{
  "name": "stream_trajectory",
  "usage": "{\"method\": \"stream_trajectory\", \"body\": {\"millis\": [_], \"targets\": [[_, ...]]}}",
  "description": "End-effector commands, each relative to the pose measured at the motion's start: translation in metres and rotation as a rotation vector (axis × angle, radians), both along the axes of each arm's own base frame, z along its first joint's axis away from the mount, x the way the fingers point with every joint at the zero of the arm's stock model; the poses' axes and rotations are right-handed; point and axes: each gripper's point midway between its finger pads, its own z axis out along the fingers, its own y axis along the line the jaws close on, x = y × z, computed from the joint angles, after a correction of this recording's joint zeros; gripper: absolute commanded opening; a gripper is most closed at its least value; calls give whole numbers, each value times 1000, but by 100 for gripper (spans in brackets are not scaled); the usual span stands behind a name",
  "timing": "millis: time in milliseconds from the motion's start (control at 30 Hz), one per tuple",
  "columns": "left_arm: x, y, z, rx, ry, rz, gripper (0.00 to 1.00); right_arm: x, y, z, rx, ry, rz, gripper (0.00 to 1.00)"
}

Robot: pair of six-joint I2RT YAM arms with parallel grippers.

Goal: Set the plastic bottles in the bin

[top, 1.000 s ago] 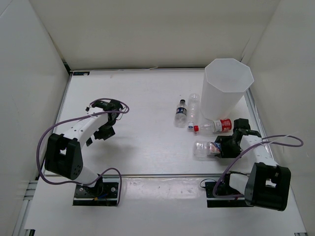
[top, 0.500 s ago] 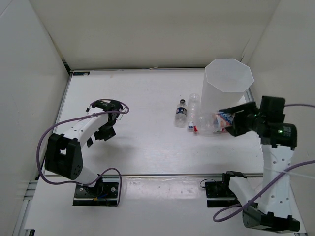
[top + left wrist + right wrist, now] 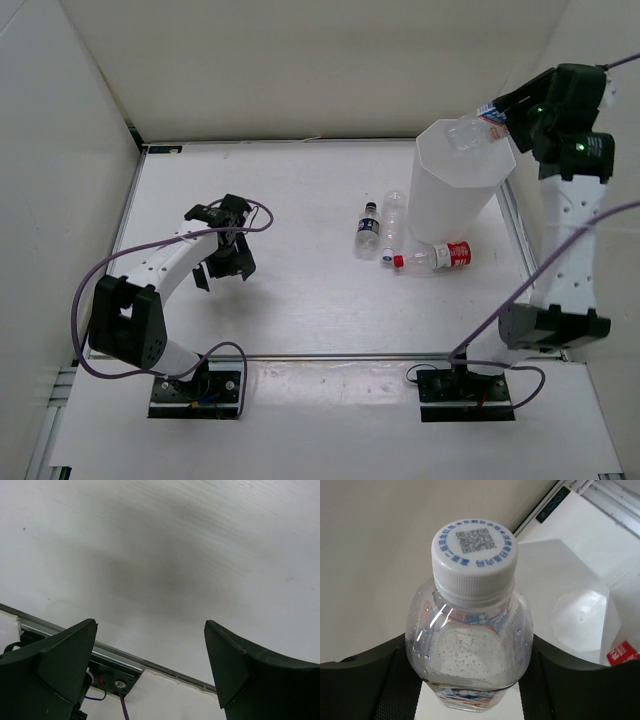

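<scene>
My right gripper point(image 3: 497, 115) is raised high and shut on a clear plastic bottle point(image 3: 468, 131) with a white cap, held over the far right rim of the tall white bin point(image 3: 452, 205). In the right wrist view the bottle point(image 3: 470, 655) fills the space between the black fingers point(image 3: 365, 680), with the bin point(image 3: 580, 615) to its right. Three more bottles lie on the table by the bin: a dark-capped, blue-labelled one point(image 3: 368, 228), a clear one point(image 3: 394, 218) and a red-capped, red-labelled one point(image 3: 440, 256). My left gripper point(image 3: 226, 262) hangs open and empty over the table's left side, and its wrist view shows the gripper point(image 3: 150, 655) above bare table.
White walls close the table in on three sides. A metal rail point(image 3: 150, 667) runs along the near table edge below the left gripper. Purple cables loop off both arms point(image 3: 95, 275). The bin stands close to the right wall.
The right arm has lifted the bottle from the table's front right up to above the bin's rim. The left gripper has shifted slightly to the right.
</scene>
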Motion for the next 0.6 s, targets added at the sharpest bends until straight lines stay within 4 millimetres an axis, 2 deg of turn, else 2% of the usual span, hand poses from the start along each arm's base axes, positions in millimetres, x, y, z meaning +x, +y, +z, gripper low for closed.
{"method": "stream_trajectory", "body": {"millis": [0,33,67,100,200,267,300,367,400,467,500,533,567], "targets": [[12,-17,12,-99,-62,-49,100,21,-16,33,-158,-100,-67,29],[9,-18,9,-104,-51,-50,100,28,-12,24,-174,-77,-56,34],[9,-18,9,-105,-51,-50,100,27,-8,28,-192,-84,-40,39],[9,-18,9,-105,-51,-50,100,27,-8,28,-204,-82,-35,58],[8,-18,8,-106,-56,-50,100,19,2,33,-219,-90,5,100],[7,-20,6,-118,-50,-63,100,-5,2,57,-219,-137,0,100],[7,-20,8,-121,-58,-63,100,-25,2,70,-218,-164,-3,100],[7,-20,10,-124,-67,-64,100,-52,1,78,-187,-183,-27,100],[9,-21,10,-127,-76,-64,100,-77,1,76,-169,-187,-32,100],[11,-23,10,-136,-80,-75,100,-101,9,56,-95,-152,-13,100],[11,-23,13,-140,-90,-76,100,-134,10,55,-53,-180,-27,100],[14,-24,13,-143,-100,-76,100,-134,12,1,-3,-59,-43,100],[10,-24,10,-150,-87,-78,100,-145,11,-29,54,-10,-83,100]]}}
